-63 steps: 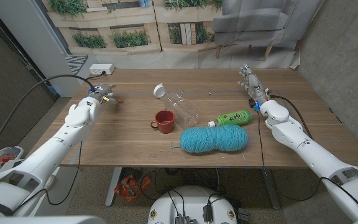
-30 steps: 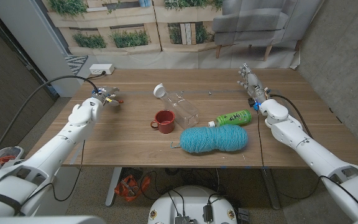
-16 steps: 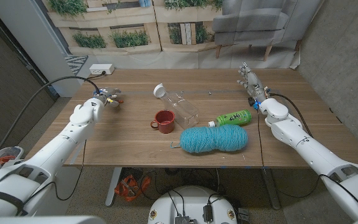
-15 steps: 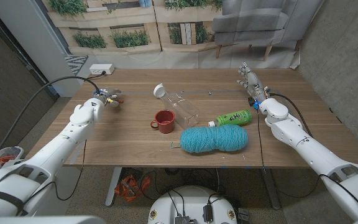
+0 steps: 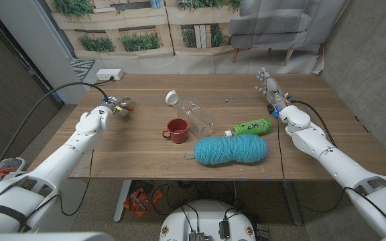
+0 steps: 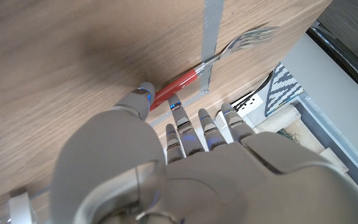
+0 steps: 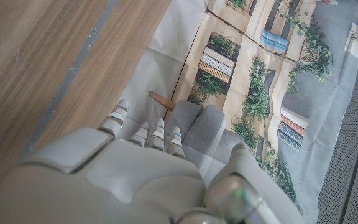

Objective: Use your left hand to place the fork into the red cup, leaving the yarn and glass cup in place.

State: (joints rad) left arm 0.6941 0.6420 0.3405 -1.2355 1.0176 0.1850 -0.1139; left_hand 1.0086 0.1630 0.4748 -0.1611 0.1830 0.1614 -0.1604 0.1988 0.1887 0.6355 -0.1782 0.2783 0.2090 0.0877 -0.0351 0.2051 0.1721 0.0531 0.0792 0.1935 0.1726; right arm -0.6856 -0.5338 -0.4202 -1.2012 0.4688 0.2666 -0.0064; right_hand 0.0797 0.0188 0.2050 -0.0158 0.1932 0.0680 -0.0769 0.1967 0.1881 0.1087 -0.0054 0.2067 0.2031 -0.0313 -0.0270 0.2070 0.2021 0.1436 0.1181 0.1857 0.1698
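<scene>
**Left wrist view: fork by the open left hand at the table's left side**

Left wrist view shows the left hand (image 6: pixel 185 168) from behind, with its fingers (image 6: pixel 194 127) straight and open just past the red handle of the fork (image 6: pixel 219 59). The thumb is on the other side of the handle, but the hand is not closed on the fork. The metal tines point away from the hand, over the wooden table (image 6: pixel 73 68), close to a grey strip on its surface. The fork lies on the wood.

In the head view the left hand (image 5: pixel 116 106) is at the left part of the table (image 5: pixel 133 154), well apart from the red cup (image 5: pixel 177 130). The red cup stands upright near the middle, with its handle to the left. Just behind it a glass cup (image 5: pixel 194 114) lies on its side, a clear vessel with a white cap. The teal yarn (image 5: pixel 230 149) lies in front and to the right of the red cup, and a green bottle (image 5: pixel 251 126) lies on its side just behind the yarn.

The right hand (image 5: pixel 271 87) is at the far right part of the table, holding nothing. In the right wrist view its fingers (image 7: pixel 145 134) are straight and lie close side by side.
</scene>
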